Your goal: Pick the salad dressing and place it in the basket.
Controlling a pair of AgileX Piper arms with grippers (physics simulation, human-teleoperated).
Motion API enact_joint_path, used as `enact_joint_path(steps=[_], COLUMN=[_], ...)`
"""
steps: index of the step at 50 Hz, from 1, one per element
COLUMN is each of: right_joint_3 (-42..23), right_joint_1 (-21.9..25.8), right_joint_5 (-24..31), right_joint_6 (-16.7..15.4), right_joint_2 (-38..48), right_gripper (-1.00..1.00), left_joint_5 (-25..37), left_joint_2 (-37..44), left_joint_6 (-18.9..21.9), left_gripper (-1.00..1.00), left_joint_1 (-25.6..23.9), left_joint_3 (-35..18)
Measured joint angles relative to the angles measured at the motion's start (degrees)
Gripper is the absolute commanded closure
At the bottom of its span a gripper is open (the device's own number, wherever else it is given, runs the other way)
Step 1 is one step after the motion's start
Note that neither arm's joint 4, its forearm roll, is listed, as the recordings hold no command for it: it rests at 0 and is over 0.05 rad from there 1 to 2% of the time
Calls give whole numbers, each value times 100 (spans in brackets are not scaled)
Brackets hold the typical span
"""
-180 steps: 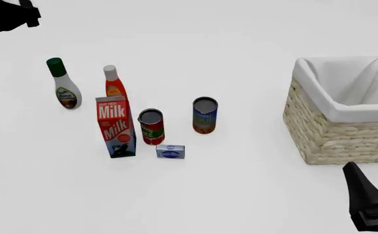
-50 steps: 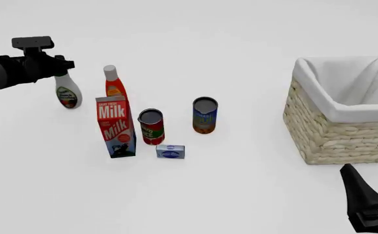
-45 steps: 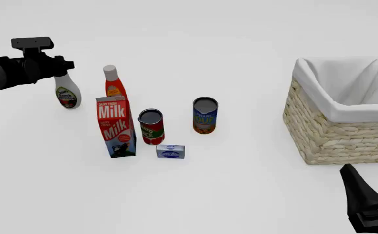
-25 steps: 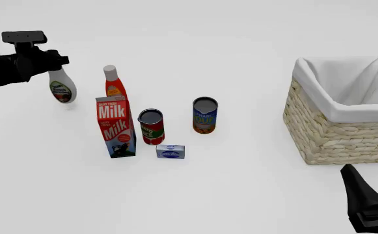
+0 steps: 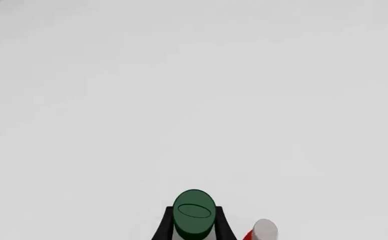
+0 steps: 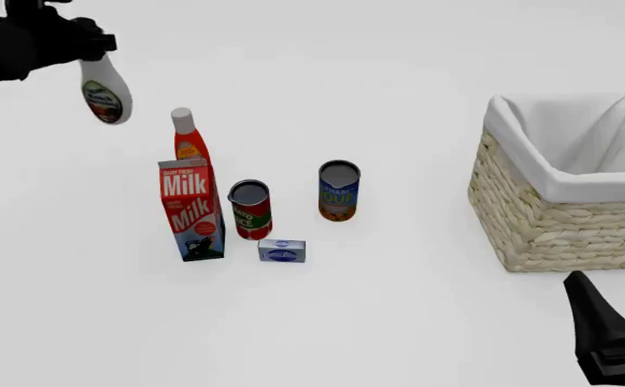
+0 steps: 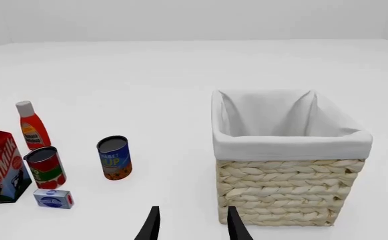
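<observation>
The salad dressing (image 6: pixel 105 95), a white pear-shaped bottle with a green-red label, hangs in the air at the far left, held by its neck in my left gripper (image 6: pixel 86 47). Its dark green cap (image 5: pixel 194 214) shows between the two fingers in the left wrist view. The wicker basket (image 6: pixel 570 226) with white lining stands at the right and also shows in the right wrist view (image 7: pixel 287 187). My right gripper (image 6: pixel 621 322) is open and empty at the near right, in front of the basket.
An orange-red bottle with white cap (image 6: pixel 189 139), a milk carton (image 6: pixel 192 208), a red can (image 6: pixel 251 210), a blue-orange can (image 6: pixel 338 190) and a small blue box (image 6: pixel 281 251) stand in a group left of centre.
My left gripper closed on the salad dressing's neck and lifted it off the table, up and a little away. The right arm has not moved.
</observation>
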Motion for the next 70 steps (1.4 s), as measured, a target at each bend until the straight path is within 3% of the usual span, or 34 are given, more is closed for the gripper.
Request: enact_joint_path(steps=[14, 31, 52, 70], right_joint_3=[0, -1, 1, 0], right_joint_1=[37, 71, 106, 86], right_joint_5=[-22, -48, -61, -79], right_joint_6=[23, 23, 0, 16], right_joint_2=[2, -1, -10, -7], right_gripper=[-100, -100, -100, -100], left_joint_5=[785, 1475, 1203, 768], left_joint_2=[-957, -1872, -2063, -1904], left_joint_6=[265, 310, 122, 10], left_gripper=[100, 100, 100, 100], left_joint_1=[-674, -2041, -3706, -4658], left_joint_3=[-273, -417, 249, 757])
